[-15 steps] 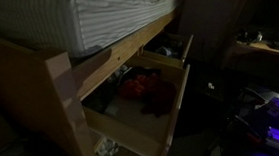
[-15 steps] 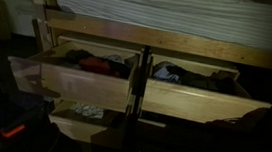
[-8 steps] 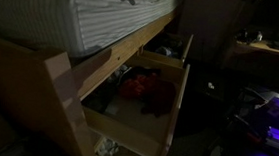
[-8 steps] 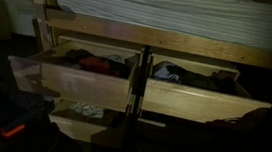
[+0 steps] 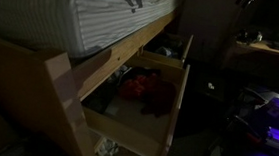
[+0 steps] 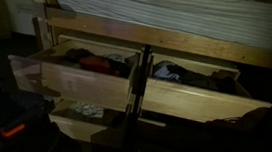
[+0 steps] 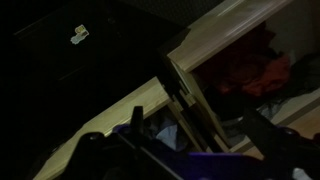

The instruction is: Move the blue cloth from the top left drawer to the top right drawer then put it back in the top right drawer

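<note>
Pretty clearly a bedroom at home, and a dim one. Striped mattress (image 6: 172, 11) up top on a pale wooden bed frame (image 6: 139, 46), storage drawers (image 6: 85, 83) built in underneath, standing open and stuffed with clothes (image 6: 95, 62), red fabric (image 5: 137, 86) among them. Another open drawer (image 6: 83, 124) lower down on the left, also with laundry in it.

Blue cloth (image 6: 166, 75) in the open top right drawer (image 6: 206, 99).

The cloth is a small piece of soft fabric, pale blue-grey, and much smaller than the drawer that holds it. In an exterior view it lies crumpled, not spread flat, at the inner end of this drawer, close to the wooden post between the two top drawers. It rests low, and only its upper part shows above the drawer front. The light is weak, so its folds cannot be told.
</note>
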You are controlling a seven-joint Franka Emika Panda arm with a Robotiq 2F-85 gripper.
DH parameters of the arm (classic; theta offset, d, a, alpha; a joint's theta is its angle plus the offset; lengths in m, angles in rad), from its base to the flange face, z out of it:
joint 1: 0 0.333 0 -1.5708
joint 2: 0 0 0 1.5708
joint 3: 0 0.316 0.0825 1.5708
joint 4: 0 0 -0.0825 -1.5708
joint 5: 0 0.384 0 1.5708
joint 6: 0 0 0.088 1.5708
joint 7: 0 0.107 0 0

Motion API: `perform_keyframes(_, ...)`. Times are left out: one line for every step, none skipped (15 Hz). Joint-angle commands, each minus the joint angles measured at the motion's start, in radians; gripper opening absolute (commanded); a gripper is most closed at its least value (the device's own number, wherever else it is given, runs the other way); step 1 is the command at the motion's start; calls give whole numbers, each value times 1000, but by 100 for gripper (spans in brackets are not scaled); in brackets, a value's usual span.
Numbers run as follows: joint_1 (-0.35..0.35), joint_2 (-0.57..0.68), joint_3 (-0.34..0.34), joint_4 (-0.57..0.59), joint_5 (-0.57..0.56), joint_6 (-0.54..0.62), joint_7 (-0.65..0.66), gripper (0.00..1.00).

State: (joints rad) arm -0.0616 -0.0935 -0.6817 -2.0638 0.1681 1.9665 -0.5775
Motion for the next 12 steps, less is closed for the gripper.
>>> perform_keyframes(-68, 27, 90, -15, 69, -75, -176, 100)
perform_keyframes(-75, 54, 107, -17, 100, -75, -232, 100)
perform_keyframes(-82, 77, 129, -17, 121, -88, -278, 100)
perform_keyframes(-92, 118, 149, -9, 146, -98, -328, 100)
perform_keyframes(-105, 156, 174, 6, 169, -116, -376, 100)
perform_keyframes(-122, 206, 203, 27, 188, -137, -416, 100)
perform_keyframes(-137, 265, 239, 56, 161, -156, -410, 100)
perform_keyframes(-146, 301, 263, 54, 79, -68, -331, 100)
perform_keyframes(-157, 342, 288, 72, 43, -40, -306, 100)
perform_keyframes(-164, 378, 311, 78, 5, 33, -270, 100)
perform_keyframes(-170, 411, 331, 83, -33, 100, -242, 100)
perform_keyframes(-176, 443, 351, 87, -69, 181, -220, 100)
